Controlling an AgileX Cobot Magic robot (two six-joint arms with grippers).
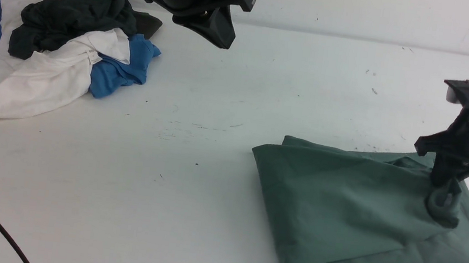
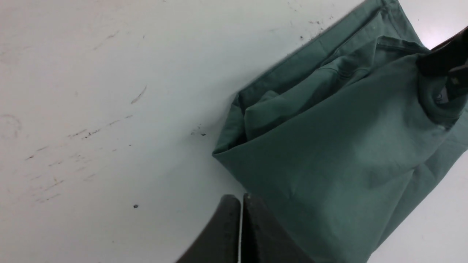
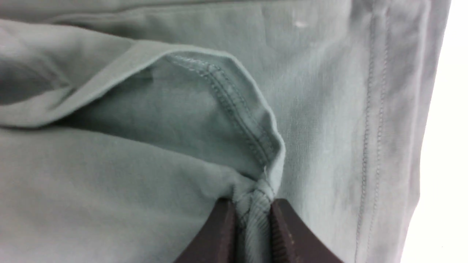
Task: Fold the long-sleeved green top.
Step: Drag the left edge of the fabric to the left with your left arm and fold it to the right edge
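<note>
The right gripper (image 3: 252, 223) was pinched narrowly on a stitched hem edge of the green long-sleeved top (image 1: 351, 210), fabric bunched between its fingers (image 3: 219, 233); the front view showed that gripper (image 1: 442, 206) planted on the top's far right part, cloth puckered round it; the top lay folded on the white table (image 1: 218, 116), to the right; the left gripper (image 2: 241, 230) hovered above the table with jaws pressed together, holding nothing, its tip well away from the top; only the front view showed the heap of blue, white and dark clothes (image 1: 46, 43) far left; the top's right corner was cut off there.
</note>
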